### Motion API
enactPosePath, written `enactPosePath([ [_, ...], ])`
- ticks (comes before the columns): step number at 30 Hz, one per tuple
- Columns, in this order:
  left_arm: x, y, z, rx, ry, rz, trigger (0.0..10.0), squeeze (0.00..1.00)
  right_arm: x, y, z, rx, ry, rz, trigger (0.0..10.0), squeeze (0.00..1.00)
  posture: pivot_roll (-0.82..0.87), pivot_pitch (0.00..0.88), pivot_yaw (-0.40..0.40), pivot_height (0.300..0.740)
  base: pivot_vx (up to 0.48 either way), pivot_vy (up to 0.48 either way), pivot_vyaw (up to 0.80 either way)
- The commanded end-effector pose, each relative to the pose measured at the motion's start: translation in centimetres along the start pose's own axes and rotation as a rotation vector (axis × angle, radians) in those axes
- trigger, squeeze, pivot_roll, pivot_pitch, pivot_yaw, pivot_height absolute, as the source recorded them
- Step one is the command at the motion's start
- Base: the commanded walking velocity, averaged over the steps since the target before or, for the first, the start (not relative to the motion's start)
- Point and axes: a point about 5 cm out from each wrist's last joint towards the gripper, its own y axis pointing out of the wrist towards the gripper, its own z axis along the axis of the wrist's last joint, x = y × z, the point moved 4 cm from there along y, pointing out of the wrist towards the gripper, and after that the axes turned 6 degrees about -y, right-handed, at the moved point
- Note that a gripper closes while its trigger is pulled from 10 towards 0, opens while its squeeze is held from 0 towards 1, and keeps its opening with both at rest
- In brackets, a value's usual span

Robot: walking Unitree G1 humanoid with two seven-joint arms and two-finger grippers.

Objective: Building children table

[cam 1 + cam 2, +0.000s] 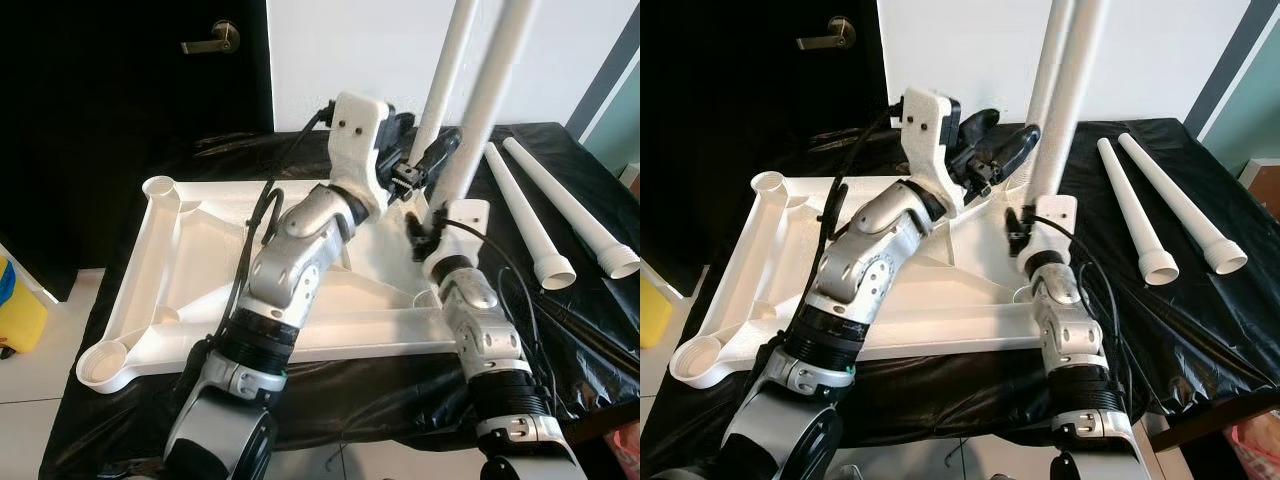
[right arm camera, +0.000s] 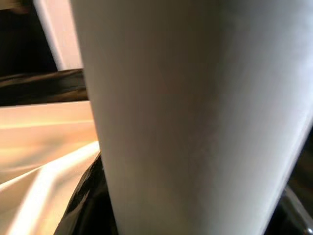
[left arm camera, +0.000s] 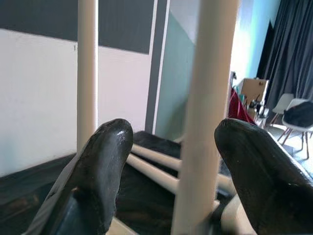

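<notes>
An upside-down white table top (image 1: 190, 255) lies on a black-covered surface. Two white legs stand upright at its right side: a near leg (image 1: 492, 100) and a far leg (image 1: 452, 65). My left gripper (image 1: 420, 140) is raised beside them, open; in the left wrist view its fingers (image 3: 105, 166) straddle the near leg (image 3: 208, 107) without closing on it. My right gripper (image 1: 436, 216) is low at the foot of the near leg and shut on it, with the leg (image 2: 195, 112) pressed close to the wrist camera. Two loose legs (image 1: 527, 215) (image 1: 580, 215) lie on the cloth to the right.
The table top's two left corner sockets (image 1: 160, 187) (image 1: 104, 365) stand open. A dark door with a lever handle (image 1: 212, 42) is behind on the left. A yellow object (image 1: 15, 300) sits on the floor at the left edge. Black cloth (image 1: 590, 320) covers the right side.
</notes>
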Motion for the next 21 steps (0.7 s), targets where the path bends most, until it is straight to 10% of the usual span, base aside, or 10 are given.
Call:
enactPosePath([
  [1,0.1,-0.3,-0.3,-0.009,0.042,0.009,10.0,0.00,1.3,-0.2,0.3,0.020,0.015,-0.061,10.0,0.00,-0.01,0.000,-0.016,0.740,0.000,0.000,0.00],
  [21,0.3,-3.4,-10.4,-0.322,0.110,0.042,10.0,0.00,3.1,-0.6,1.5,0.077,-0.053,-0.191,10.0,0.00,-0.02,0.000,-0.004,0.740,0.000,0.000,0.00],
])
